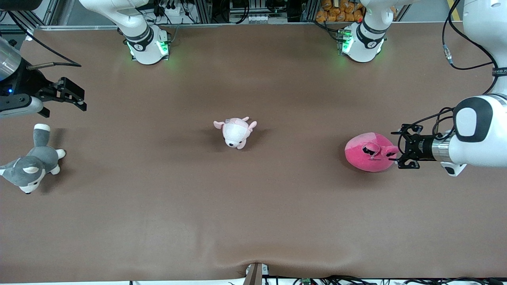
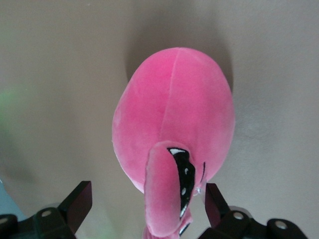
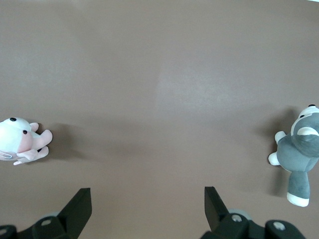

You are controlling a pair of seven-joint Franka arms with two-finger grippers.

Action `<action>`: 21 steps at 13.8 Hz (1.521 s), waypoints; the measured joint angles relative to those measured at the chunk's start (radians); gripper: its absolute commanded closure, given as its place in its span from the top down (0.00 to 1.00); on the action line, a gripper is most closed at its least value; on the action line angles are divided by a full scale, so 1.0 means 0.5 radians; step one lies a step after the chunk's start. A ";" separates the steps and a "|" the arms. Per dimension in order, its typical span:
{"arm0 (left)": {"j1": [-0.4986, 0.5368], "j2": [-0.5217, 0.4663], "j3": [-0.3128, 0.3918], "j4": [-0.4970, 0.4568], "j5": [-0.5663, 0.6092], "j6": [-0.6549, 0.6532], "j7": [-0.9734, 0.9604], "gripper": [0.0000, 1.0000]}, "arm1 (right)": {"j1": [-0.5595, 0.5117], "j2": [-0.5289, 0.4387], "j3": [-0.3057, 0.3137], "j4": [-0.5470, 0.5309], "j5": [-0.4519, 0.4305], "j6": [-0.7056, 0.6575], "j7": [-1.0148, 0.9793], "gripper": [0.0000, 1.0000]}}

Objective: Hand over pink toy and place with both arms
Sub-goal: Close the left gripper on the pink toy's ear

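- The pink toy (image 1: 368, 152) lies on the brown table (image 1: 253, 221) toward the left arm's end, well apart from the small pink-and-white plush animal (image 1: 235, 132) at the middle and the grey-and-white plush husky (image 1: 29, 166) at the right arm's end.
- The left gripper (image 1: 398, 152) sits at the toy's edge, fingers spread wide with nothing clamped; in the left wrist view one ear nub (image 2: 164, 191) pokes up between the two fingers (image 2: 77, 204).
- From the front it is hard to say whether a fingertip already brushes the plush; it looks just beside or barely touching.
- The right gripper (image 1: 75, 97) waits above the table near the husky, fingers wide apart and empty.
- The toy looks light, soft and squashy, so it will likely give under a pinch and will not slip much.
- A hold on the ear nub seems safer than across the rounded body, leaving a free side for the right gripper to take at the hand-over.
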 measured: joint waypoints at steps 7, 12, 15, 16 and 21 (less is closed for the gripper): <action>0.003 0.012 -0.002 -0.008 0.000 0.018 0.054 0.86 | 0.000 0.000 0.000 0.000 0.000 0.001 0.000 1.00; 0.008 0.057 0.001 -0.011 0.000 0.077 0.103 0.83 | 0.000 0.000 0.000 0.000 0.000 0.002 0.000 1.00; 0.006 0.063 0.001 -0.010 0.000 0.084 0.106 0.72 | 0.000 0.000 0.000 0.000 0.000 0.002 0.000 1.00; 0.006 0.063 0.000 -0.010 0.000 0.085 0.107 0.67 | 0.000 0.000 0.000 0.000 0.000 0.002 0.000 1.00; 0.005 0.063 -0.001 -0.010 0.000 0.086 0.107 0.12 | 0.000 0.000 0.000 0.000 0.000 0.002 0.000 1.00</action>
